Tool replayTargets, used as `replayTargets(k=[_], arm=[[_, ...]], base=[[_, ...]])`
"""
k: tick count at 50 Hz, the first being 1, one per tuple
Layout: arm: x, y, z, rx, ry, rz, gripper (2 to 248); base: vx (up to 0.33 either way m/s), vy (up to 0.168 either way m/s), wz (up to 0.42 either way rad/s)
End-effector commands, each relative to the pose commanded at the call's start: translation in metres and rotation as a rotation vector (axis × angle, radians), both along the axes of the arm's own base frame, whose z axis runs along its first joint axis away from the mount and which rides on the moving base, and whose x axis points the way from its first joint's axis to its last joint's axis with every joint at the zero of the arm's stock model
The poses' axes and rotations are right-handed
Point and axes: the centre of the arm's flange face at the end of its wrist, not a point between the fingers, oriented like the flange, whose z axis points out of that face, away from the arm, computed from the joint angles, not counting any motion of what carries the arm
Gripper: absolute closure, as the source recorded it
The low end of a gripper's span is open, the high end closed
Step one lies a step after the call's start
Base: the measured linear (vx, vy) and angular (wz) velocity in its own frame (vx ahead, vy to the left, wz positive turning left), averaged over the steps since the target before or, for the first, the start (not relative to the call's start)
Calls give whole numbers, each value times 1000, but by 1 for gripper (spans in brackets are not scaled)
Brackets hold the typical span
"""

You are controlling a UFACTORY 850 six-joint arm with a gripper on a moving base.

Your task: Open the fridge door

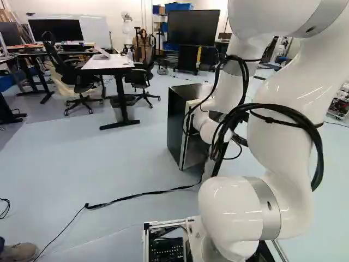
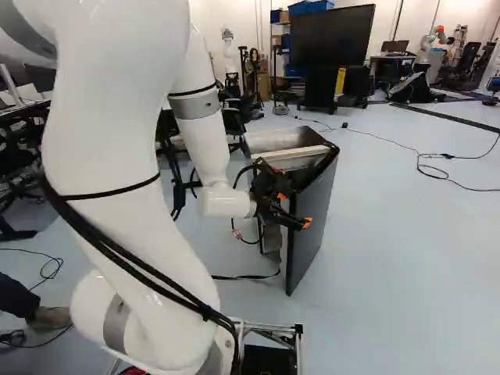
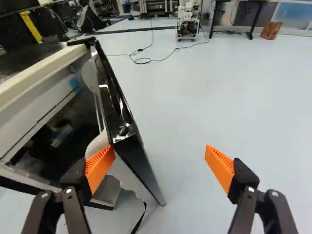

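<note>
In the right base view the gripper [image 2: 294,209] is at the near side of the small black fridge [image 2: 273,141], its fingers astride the door [image 2: 314,223]. The door stands partly open. In the wrist view the gripper [image 3: 160,147] is open wide. One orange pad [image 3: 99,168] lies close against the inner side of the door [image 3: 129,141]; whether it touches cannot be told. The other pad [image 3: 220,168] stands apart, beyond the door's outer face. Shelves and the dark interior [image 3: 63,131] show through the gap. The arm hides part of the fridge [image 1: 179,120] in the left base view.
A white table [image 1: 109,63] and office chairs [image 1: 79,76] stand farther back. Behind the fridge is a large screen [image 2: 332,35]. A black cable [image 1: 144,194] runs over the floor near the base. A person's shoe [image 1: 19,252] shows beside the base.
</note>
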Motion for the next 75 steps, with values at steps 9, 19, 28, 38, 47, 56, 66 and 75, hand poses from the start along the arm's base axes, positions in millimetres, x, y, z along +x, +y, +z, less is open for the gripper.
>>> replayTargets(k=[9,19,28,38,47,56,66,75], arm=[[-17,-8,0,5,4,-74,3],[-27,-19,1,1,2,-134,3],[-28,-22,1,0,1,-145,3],[-27,-23,3,-25,-11,-149,3],[-27,-25,7,-70,-32,-154,3],[-26,-29,10,-106,-50,-163,3],[-19,-40,10,-114,-57,-192,3],[-12,-55,10,-117,-62,-230,3]], base=[[0,0,0],[0,0,0],[0,0,0],[0,0,0],[0,0,0],[0,0,0],[0,0,0],[0,0,0]])
